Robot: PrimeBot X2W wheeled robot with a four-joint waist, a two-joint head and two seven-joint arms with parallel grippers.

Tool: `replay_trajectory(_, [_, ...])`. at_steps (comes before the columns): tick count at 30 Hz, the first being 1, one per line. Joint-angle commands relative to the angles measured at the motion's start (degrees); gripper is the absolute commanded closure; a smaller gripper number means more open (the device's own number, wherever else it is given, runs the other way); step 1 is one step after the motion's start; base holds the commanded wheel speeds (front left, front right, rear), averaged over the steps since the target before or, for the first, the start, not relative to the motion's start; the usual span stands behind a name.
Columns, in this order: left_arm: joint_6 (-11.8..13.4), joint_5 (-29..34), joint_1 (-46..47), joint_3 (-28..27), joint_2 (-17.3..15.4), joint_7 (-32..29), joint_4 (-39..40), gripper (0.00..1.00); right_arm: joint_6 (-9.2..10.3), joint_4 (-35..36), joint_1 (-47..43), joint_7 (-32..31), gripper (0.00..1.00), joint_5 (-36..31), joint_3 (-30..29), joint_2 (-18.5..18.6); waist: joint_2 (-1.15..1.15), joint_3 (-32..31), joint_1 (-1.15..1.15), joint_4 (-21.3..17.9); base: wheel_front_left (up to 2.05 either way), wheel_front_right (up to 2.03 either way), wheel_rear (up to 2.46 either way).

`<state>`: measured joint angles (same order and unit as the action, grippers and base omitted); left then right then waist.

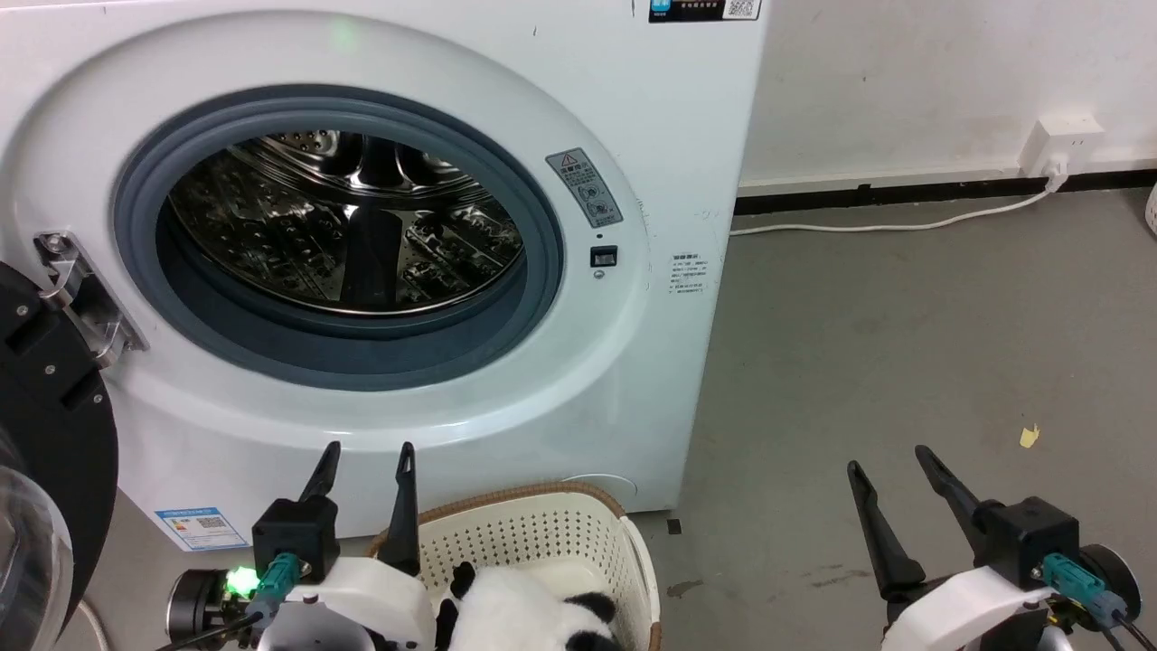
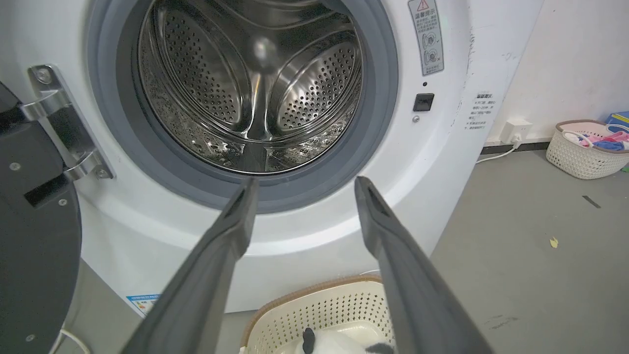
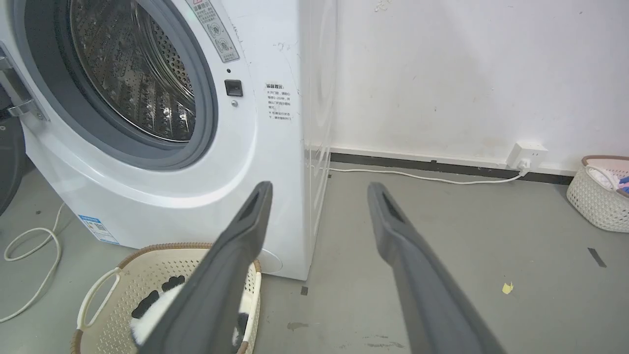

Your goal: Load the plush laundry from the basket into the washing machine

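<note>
Panda [image 1: 515, 606] lies in the basket [image 1: 533, 533], below my left claw [image 1: 370, 448], which stands released by the basket's rim; right claw [image 1: 888, 457], released too, is well apart.

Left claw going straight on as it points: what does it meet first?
Probably the washing machine, at the lower lip of its grey gasket; nothing lies between that and the left claw, depth unclear.

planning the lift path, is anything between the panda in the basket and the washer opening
Nothing visible blocks it. The door is swung open to the left, clear of the porthole, and the drum shows no load. The panda lies uncovered in the basket at the washing machine's foot, just below that opening.
</note>
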<state>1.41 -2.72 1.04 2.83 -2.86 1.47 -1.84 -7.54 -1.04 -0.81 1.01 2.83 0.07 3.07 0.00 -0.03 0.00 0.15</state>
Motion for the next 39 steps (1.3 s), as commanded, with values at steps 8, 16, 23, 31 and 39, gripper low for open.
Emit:
replay_trajectory(8, [1.18, -2.26, 1.17, 1.33, -0.16, -2.19, -2.33, 0.00, 0.01, -0.23, -0.60, 0.99, 0.00, 1.89, -0.33, -0.04, 0.00, 0.60, 0.00, -0.01, 0.00, 0.00, 0.00])
replay_trajectory(16, [1.38, -4.45, 2.63, 2.74, -0.34, -4.94, -5.44, 0.00, 0.01, -0.49, -0.51, 1.60, 0.00, 3.15, -0.68, -0.05, 0.00, 1.72, 0.00, -0.07, 0.00, 0.00, 0.00])
replay_trajectory(23, [0.89, -5.89, 4.02, 4.38, -0.49, -5.38, -9.69, 0.00, 0.02, -0.67, -0.32, 2.15, 0.00, 4.15, -1.33, -0.07, 0.00, 3.19, 0.00, -0.27, 0.00, 0.00, 0.00])
replay_trajectory(31, [0.93, -8.10, 5.63, 5.77, -0.29, -4.26, -15.24, 0.00, 0.02, -0.78, 0.14, 2.64, 0.00, 5.35, -1.74, -0.08, 0.00, 5.16, 0.00, -0.62, 0.00, 0.00, 0.00])
replay_trajectory(39, [1.68, -10.51, 7.86, 7.60, -0.08, -3.23, -21.18, 0.00, 0.02, -0.82, 0.75, 3.06, 0.00, 6.55, -1.94, -0.09, 0.00, 7.37, 0.00, -0.94, 0.00, 0.00, 0.00])
